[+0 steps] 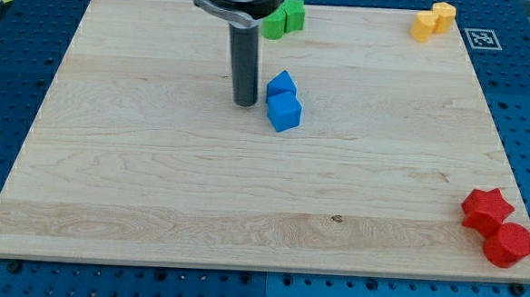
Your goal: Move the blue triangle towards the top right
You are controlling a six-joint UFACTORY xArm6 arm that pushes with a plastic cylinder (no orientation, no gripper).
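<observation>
The blue triangle lies near the middle of the wooden board, a little toward the view's top. A blue cube touches it on its lower side. My tip stands just to the left of both blue blocks, a small gap away from them, about level with the seam between them. The rod rises from there toward the view's top, where its dark mount hides part of the board's top edge.
Two green blocks sit at the top edge, right of the rod's mount. Two yellow blocks lie in the top right corner. A red star and a red round block lie at the bottom right edge.
</observation>
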